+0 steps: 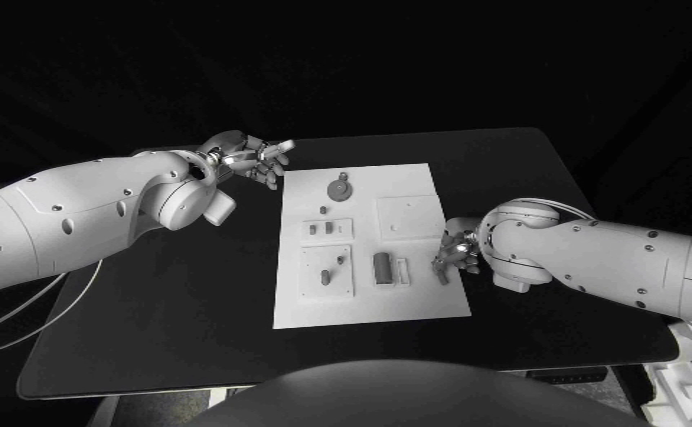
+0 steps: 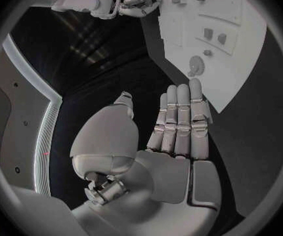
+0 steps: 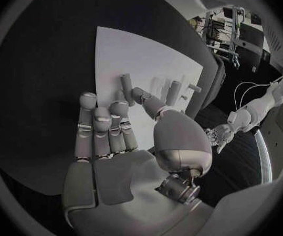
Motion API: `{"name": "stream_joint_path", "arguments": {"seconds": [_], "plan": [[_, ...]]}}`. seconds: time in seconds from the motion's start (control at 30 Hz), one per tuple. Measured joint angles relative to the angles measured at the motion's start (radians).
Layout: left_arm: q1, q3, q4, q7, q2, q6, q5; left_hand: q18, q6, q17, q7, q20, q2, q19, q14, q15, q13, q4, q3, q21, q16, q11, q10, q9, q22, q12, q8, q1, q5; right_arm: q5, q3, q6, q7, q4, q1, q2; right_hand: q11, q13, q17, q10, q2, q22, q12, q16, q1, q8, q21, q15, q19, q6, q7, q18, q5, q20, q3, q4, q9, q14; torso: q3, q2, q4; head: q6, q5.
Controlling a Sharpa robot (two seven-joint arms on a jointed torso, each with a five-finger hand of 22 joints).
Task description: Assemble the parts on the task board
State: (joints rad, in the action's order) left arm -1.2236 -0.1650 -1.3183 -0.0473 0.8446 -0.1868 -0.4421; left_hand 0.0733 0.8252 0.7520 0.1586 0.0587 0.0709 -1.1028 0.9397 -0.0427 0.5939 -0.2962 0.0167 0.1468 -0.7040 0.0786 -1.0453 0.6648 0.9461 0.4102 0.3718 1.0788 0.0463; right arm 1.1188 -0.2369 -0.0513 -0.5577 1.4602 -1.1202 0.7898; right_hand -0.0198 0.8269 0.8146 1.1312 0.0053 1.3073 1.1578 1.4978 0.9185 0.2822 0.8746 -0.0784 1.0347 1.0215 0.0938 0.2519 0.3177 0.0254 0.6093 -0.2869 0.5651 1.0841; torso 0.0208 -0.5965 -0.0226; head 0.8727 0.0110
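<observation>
progress: seems early, parts lying loose on task board mid-surface | left hand spread, empty, beside board's far corner | right hand seems to grip a small dark part, at board's right edge

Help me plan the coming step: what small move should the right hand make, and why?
Probably ease the right hand inward with the dark upright part. The hand is part-closed at the task board's right edge, seemingly gripping that part.
</observation>
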Motion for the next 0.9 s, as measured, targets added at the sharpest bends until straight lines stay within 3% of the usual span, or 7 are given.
{"name": "stream_joint_path", "arguments": {"seconds": [0.17, 0.53, 0.9], "plan": [[0.0, 0.0, 0.0, 0.0, 0.0, 0.001, 0.0, -0.003, 0.0, 0.0, 0.0, 0.0, 0.0, 0.0, 0.0, 0.0, 0.0, -0.003, -0.003, 0.0, 0.0, 0.0, 0.0, 0.0, 0.0, 0.0, 0.0, 0.0, 0.0, -0.041, -0.001, 0.007, 0.0, 0.019, -0.012, 0.003, 0.0, 0.0, 0.0, 0.0, 0.0, 0.0, 0.0, 0.0, 0.0, 0.004, 0.0, -0.004, 0.002, 0.0, 0.0, 0.0, 0.0, -0.002, 0.001, 0.001, 0.002, 0.004, -0.0006, 0.0, 0.0003, 0.0, 0.0], [0.0, 0.0, 0.0, 0.002, 0.0, 0.002, -0.001, -0.004, 0.0, 0.0, 0.0, 0.0, 0.0, 0.0, 0.0, 0.0, 0.0, -0.003, -0.003, 0.0, 0.0, 0.0, 0.0, 0.0, 0.0, 0.0, 0.0, 0.0, 0.0, -0.147, -0.001, 0.019, 0.002, 0.018, -0.015, -0.018, 0.0, 0.0, -0.001, 0.0, -0.001, 0.0, 0.0, 0.0, -0.009, 0.005, 0.0, -0.002, 0.004, 0.005, -0.001, -0.004, -0.012, -0.004, 0.001, 0.001, 0.003, 0.006, -0.0006, 0.0, 0.0005, 0.0, 0.001], [0.0, 0.0, -0.001, 0.002, -0.002, 0.003, -0.001, 0.005, 0.0, 0.0, 0.0, 0.0, 0.0, 0.0, 0.0, 0.0, 0.0, -0.003, -0.003, 0.0, 0.0, 0.0, 0.0, 0.0, 0.0, 0.0, 0.0, 0.0, 0.0, -0.219, -0.001, 0.053, 0.004, 0.007, -0.016, -0.04, 0.0, 0.0, -0.001, 0.0, -0.006, 0.0, 0.0, 0.0, -0.015, 0.005, 0.0, -0.002, 0.004, 0.005, -0.001, -0.004, -0.02, -0.004, 0.001, 0.001, 0.009, 0.006, -0.0007, 0.0, 0.0002, 0.0, -0.001]]}}
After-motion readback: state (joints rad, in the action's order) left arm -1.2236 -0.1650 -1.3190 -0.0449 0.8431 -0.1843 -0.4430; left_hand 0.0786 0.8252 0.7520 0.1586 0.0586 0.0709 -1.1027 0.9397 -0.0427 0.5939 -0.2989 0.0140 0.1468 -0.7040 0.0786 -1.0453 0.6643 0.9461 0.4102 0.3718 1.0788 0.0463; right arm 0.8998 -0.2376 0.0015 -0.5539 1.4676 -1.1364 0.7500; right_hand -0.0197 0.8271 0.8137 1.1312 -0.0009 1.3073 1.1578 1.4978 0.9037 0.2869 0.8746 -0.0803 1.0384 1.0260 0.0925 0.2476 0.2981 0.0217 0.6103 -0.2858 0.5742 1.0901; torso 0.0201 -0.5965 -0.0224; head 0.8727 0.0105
